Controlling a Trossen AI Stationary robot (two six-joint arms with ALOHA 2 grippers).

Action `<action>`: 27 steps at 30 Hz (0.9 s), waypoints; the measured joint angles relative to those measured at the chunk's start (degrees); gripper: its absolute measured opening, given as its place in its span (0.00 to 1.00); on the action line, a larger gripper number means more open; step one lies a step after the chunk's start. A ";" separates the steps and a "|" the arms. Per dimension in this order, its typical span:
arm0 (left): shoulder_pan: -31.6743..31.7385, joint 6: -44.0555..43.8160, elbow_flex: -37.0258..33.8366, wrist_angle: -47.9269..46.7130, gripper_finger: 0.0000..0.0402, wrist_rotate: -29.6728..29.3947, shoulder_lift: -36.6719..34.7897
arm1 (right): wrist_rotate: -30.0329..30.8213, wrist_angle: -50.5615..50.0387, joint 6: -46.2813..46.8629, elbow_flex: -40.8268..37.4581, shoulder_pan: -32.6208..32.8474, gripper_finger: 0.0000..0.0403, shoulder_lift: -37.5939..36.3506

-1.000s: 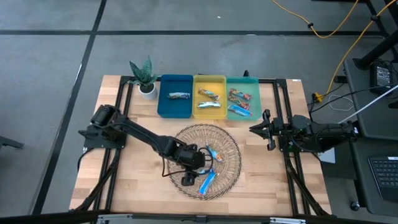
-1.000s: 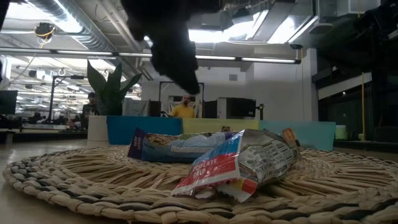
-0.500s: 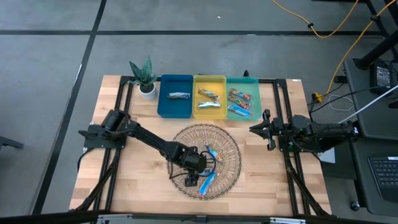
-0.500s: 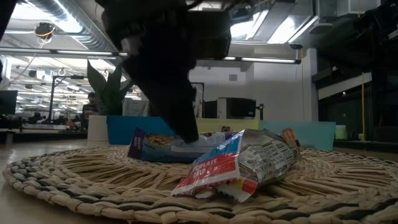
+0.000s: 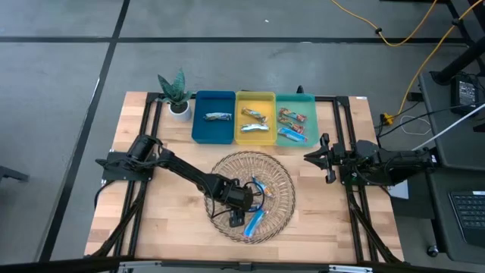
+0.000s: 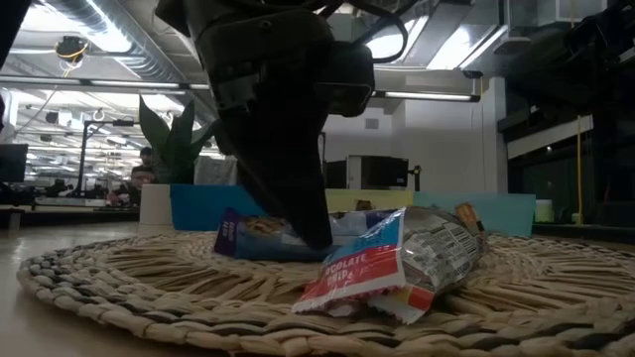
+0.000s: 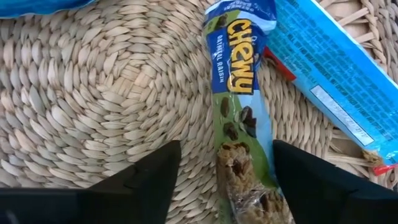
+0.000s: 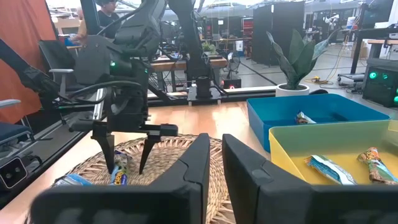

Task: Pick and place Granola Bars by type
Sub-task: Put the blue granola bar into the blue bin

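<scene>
Bars lie on a round woven mat in the middle of the counter. The left end effector is low over the mat, and its two fingers are spread wide apart. A green Chewy bar lies right between the fingers, not gripped. A blue bar lies just beside it, past one finger, and touches it near the top. The right end effector waits off to the side of the mat with its fingers nearly closed, holding nothing. Far past the left end effector sit three trays: blue tray, yellow tray and green tray. Each tray has bars in it. A small plant stands beside the blue tray.
</scene>
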 joint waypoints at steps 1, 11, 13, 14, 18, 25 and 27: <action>0.02 -0.12 0.00 -0.01 0.60 -0.08 0.04 | 0.00 -0.01 0.00 0.00 -0.01 0.12 0.01; 0.10 -1.06 -0.09 0.16 0.39 -0.11 0.16 | 0.00 0.01 0.00 0.00 -0.01 0.12 0.00; 0.10 -1.46 -0.08 0.27 0.35 0.10 0.20 | 0.00 -0.01 0.00 0.00 0.00 0.12 0.01; 0.13 -1.46 -0.09 0.26 0.34 0.44 0.20 | 0.00 -0.01 0.00 0.00 0.01 0.12 0.00; 0.13 -1.61 -0.09 0.26 0.27 1.59 0.13 | 0.00 -0.01 0.00 0.00 -0.01 0.12 0.01; 0.07 -1.57 0.48 -1.97 0.16 2.24 -0.87 | 0.00 0.00 0.01 0.00 0.00 0.12 0.00; 0.08 -1.47 1.42 -2.99 0.14 2.23 -0.86 | -0.01 0.00 0.00 0.00 0.00 0.12 0.00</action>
